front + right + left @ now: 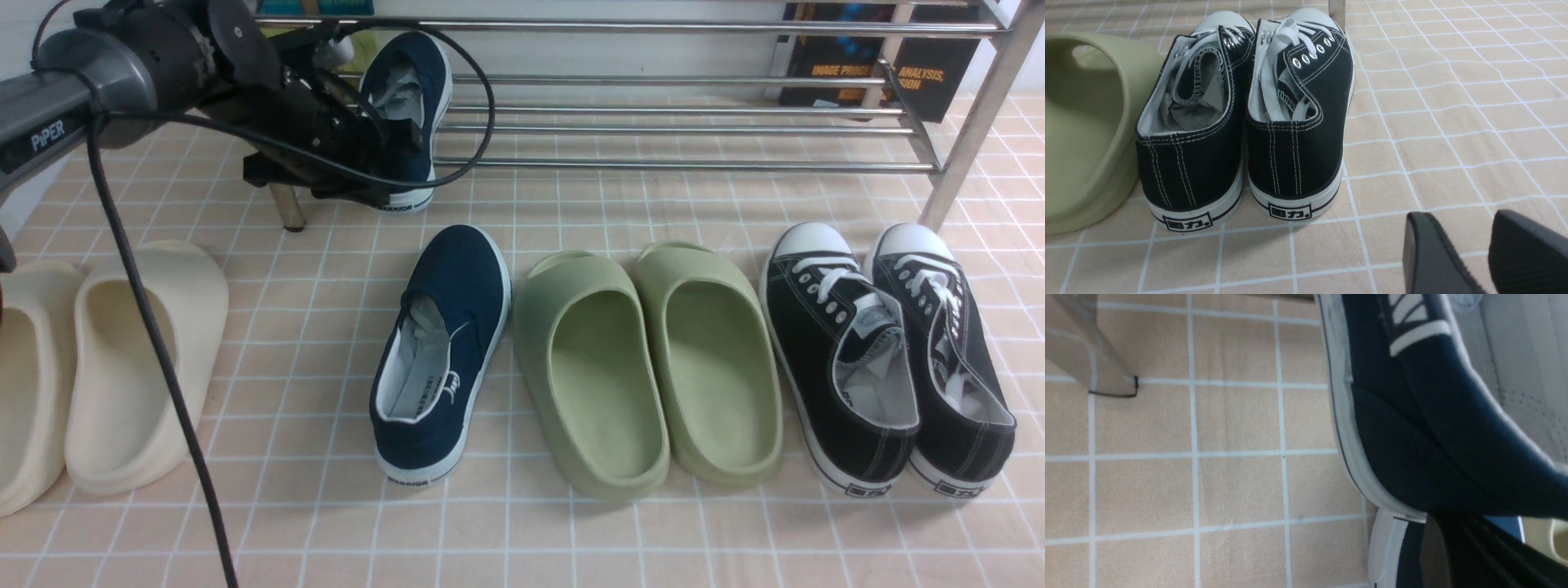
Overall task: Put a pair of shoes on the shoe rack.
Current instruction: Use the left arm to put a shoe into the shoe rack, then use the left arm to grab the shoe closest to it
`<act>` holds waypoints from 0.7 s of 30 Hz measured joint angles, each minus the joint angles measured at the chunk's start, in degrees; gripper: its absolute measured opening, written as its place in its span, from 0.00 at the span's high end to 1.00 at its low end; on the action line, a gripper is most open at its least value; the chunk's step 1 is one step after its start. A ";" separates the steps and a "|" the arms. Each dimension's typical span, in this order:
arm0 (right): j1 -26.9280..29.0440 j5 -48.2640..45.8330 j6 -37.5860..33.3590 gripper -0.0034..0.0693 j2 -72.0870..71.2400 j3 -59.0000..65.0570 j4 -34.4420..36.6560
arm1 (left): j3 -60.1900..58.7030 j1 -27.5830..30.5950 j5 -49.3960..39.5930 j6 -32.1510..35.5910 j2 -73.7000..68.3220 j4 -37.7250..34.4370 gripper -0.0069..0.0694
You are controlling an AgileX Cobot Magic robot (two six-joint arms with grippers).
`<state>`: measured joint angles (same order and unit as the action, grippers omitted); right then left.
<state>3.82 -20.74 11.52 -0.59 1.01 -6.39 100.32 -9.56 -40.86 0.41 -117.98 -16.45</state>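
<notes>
One navy shoe (412, 98) is tilted toe-up at the left end of the chrome shoe rack (678, 122), its heel low by the floor. My left gripper (382, 135) is shut on its side wall. In the left wrist view the same shoe (1412, 437) fills the right half of the frame, with the dark gripper (1457, 535) clamped on its edge. The second navy shoe (441, 351) lies flat on the tiled floor, in front of the rack. My right gripper (1461, 249) hangs open over bare tiles, in front and to the right of the black sneakers, holding nothing.
Green slides (645, 367) lie right of the floor shoe and black lace-up sneakers (890, 359) further right. Cream slides (106, 367) lie at the left. A rack leg (286, 204) stands beside the held shoe, and a black book (882, 65) leans behind the rack.
</notes>
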 joint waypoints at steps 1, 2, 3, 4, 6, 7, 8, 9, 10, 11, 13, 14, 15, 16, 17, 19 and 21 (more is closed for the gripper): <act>0.00 0.00 0.00 0.63 0.00 0.00 0.00 | 0.37 0.00 -0.45 -0.41 0.00 0.76 0.88; 0.00 0.00 0.00 0.63 0.00 0.00 0.00 | 0.72 0.00 -0.88 -0.41 0.00 1.23 0.88; 0.00 0.00 0.00 0.63 0.00 0.00 0.00 | 1.25 0.00 -1.74 -0.41 0.00 2.15 0.88; 0.00 0.00 0.00 0.63 0.00 0.00 0.00 | 1.77 0.00 -2.33 -0.80 0.00 2.72 0.88; 0.00 0.00 0.00 0.63 0.00 0.00 0.00 | 2.55 0.00 -3.22 -0.84 0.23 3.85 0.88; 0.00 0.00 0.00 0.63 0.00 0.00 0.00 | 2.94 0.00 -3.56 -0.84 0.75 4.60 0.88; 0.00 0.00 0.00 0.63 0.00 0.00 0.00 | 3.11 0.00 -3.86 -0.97 1.34 5.27 0.88; 0.00 0.00 0.00 0.63 0.00 0.00 0.00 | 3.30 0.00 -3.94 -0.97 2.10 6.04 0.88; 0.00 0.00 0.00 0.63 0.00 0.00 0.00 | 3.29 0.00 -3.94 -0.97 2.80 6.73 0.88; 0.00 0.00 0.00 0.63 0.00 0.00 0.00 | 3.29 0.00 -3.94 -0.97 3.70 7.23 0.87; 0.00 0.00 0.00 0.63 0.00 0.00 0.00 | 3.29 0.00 -4.38 -0.97 6.89 9.46 0.87; 0.00 0.00 0.00 0.63 0.00 0.00 0.00 | 3.29 0.00 -4.62 -0.97 7.78 10.02 0.87; 0.00 0.00 0.00 0.63 0.00 0.00 0.00 | 3.29 0.00 -5.15 -0.97 9.73 11.24 0.87; 0.00 0.00 0.00 0.63 0.00 0.00 0.00 | 3.29 0.00 -5.58 -0.98 11.11 12.07 0.87; 0.00 0.00 0.00 0.63 0.00 0.00 0.00 | 3.29 0.00 -6.13 -0.98 12.52 12.82 0.87; 0.00 0.00 0.00 0.63 0.00 0.00 0.00 | 3.29 0.00 -7.78 -0.98 15.55 14.16 0.87; 0.00 0.00 0.00 0.63 0.00 0.00 0.00 | 3.38 0.00 -11.15 -0.98 19.27 15.59 0.87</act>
<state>3.82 -20.74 11.52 -0.59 1.01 -6.39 103.70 -9.56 -52.01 -0.57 -98.70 -0.86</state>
